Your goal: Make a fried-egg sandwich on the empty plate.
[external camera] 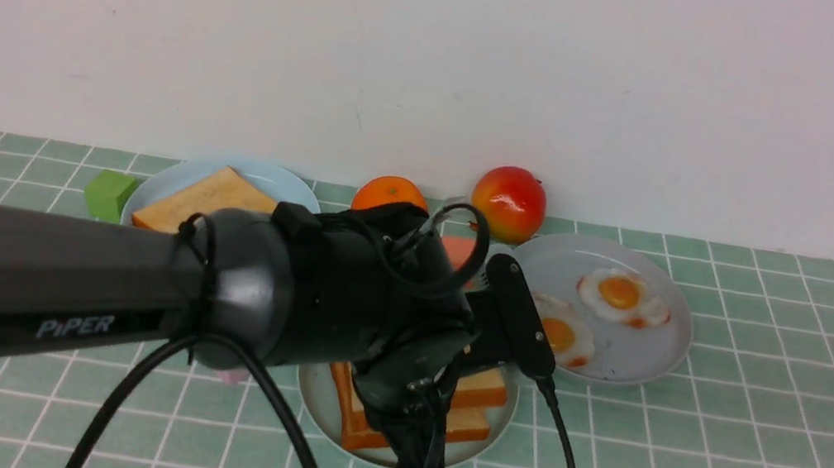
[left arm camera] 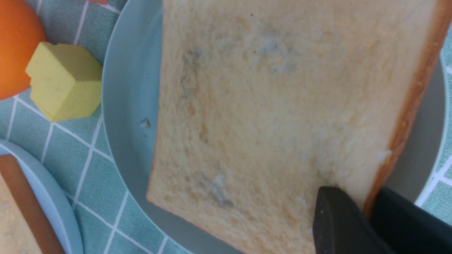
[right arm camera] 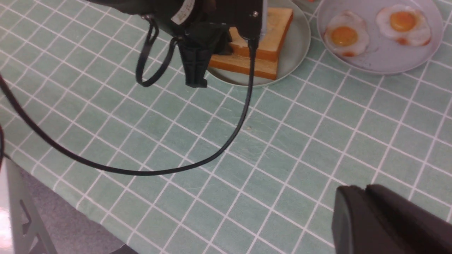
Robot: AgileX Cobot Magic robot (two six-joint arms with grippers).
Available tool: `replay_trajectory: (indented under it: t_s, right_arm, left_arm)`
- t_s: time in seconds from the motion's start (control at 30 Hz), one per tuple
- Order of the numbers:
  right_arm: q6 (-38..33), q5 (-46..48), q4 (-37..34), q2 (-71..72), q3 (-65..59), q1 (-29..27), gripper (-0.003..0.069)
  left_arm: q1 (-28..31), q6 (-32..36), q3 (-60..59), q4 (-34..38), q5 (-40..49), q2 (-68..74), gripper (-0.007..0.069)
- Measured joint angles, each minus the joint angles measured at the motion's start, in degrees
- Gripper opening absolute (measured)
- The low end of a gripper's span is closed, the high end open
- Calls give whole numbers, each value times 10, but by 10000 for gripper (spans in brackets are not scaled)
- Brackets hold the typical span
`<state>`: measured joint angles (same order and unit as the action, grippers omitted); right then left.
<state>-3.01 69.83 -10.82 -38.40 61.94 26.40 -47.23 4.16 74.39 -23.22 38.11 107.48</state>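
Two toast slices (right arm camera: pixel 263 38) are stacked on the mint-green empty plate (right arm camera: pixel 295 49), the top one shifted off the lower. In the left wrist view one toast slice (left arm camera: pixel 268 106) fills the picture above that plate (left arm camera: pixel 123 106). My left gripper (left arm camera: pixel 367 197) is shut on its orange-brown crust edge, one finger on each face. In the front view the left arm hides most of the plate (external camera: pixel 311 401). Two fried eggs (external camera: pixel 620 296) lie on the grey plate (external camera: pixel 658 348) to the right. No egg shows between the slices. My right gripper (right arm camera: pixel 363 187) is shut and holds nothing above the tablecloth.
A pale-blue plate (external camera: pixel 283 183) with another toast slice (external camera: pixel 209 201) sits at the back left, with a green block (external camera: pixel 109 194) beside it. An orange (external camera: pixel 390 194) and a red fruit (external camera: pixel 508 202) stand near the wall. A yellow block (left arm camera: pixel 65 81) lies by the orange. Black cables (right arm camera: pixel 226 141) trail over the cloth.
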Motion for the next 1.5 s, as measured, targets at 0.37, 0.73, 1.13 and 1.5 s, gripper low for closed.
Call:
replay_trajectory:
  t_s: [0.37,0.73,1.13,1.5]
  right_arm:
    - [0,1,-19,0,0,0,64]
    - [0,4,-19,0,0,0,64]
    - [0,1,-10,1,0,0,71]
    - [81,-13,72,120,-29,0,-12]
  left_arm:
    - [0,-3,0,-11,-4,18,330]
    - [0,-78,1,-18,7,0,386]
    - [0,-118,-14,106,56,-280,262]
    - [0,-120,-418,176,-253,-802,-14]
